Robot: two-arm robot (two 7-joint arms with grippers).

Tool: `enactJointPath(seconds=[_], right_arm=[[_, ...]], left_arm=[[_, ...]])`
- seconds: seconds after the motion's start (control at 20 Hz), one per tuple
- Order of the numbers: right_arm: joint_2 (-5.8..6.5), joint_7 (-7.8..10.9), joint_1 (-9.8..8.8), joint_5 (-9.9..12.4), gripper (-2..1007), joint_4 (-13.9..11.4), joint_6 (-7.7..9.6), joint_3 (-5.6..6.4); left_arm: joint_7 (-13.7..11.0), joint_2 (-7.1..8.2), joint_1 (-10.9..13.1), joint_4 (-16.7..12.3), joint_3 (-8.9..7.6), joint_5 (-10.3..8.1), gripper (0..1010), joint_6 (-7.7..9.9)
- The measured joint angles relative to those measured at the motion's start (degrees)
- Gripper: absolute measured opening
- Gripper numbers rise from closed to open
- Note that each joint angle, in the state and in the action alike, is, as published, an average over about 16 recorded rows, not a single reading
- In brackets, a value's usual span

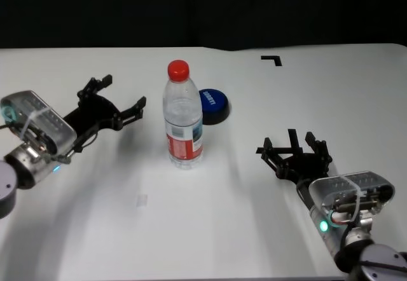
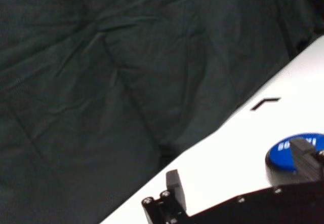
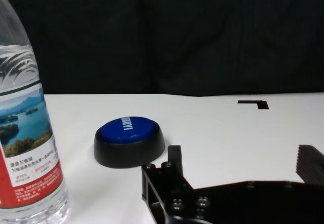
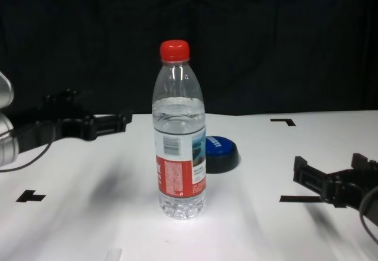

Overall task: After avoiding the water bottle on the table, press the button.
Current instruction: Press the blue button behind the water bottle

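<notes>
The water bottle [image 1: 183, 122] stands upright mid-table, with a red cap and a red, white and blue label; it also shows in the chest view [image 4: 180, 143] and the right wrist view [image 3: 25, 133]. The blue button [image 1: 213, 103] on its black base sits just behind and to the right of the bottle [image 4: 220, 150] [image 3: 129, 138] [image 2: 281, 152]. My left gripper [image 1: 124, 91] is open and raised off the table, left of the bottle, pointing to the back right. My right gripper [image 1: 292, 140] is open and empty, low over the table, right of and nearer than the button.
The white table [image 1: 222, 230] ends at a black curtain behind. Black tape marks lie at the back right [image 1: 273, 59], front left [image 4: 31, 196] and under the right gripper [image 4: 295, 199]. A small clear scrap [image 1: 142, 199] lies in front of the bottle.
</notes>
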Motion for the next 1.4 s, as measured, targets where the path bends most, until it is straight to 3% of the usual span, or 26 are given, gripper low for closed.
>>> enactJointPath(seconds=[0.35, 0.8, 1.4], right_arm=[[0.01, 0.00, 0.00, 0.00, 1003, 0.00, 0.00, 0.00], [0.00, 0.00, 0.00, 0.00, 1003, 0.00, 0.00, 0.00], [0.00, 0.00, 0.00, 0.00, 1003, 0.00, 0.00, 0.00]], left_arm=[[-0.40, 0.71, -0.37, 1.83, 0.57, 0.49, 1003, -1.03], [-0.25, 0.41, -1.72, 4.31, 1.59, 1.72, 1003, -2.22], [-0.23, -1.95, -7.49, 10.12, 4.18, 4.26, 1003, -3.72]])
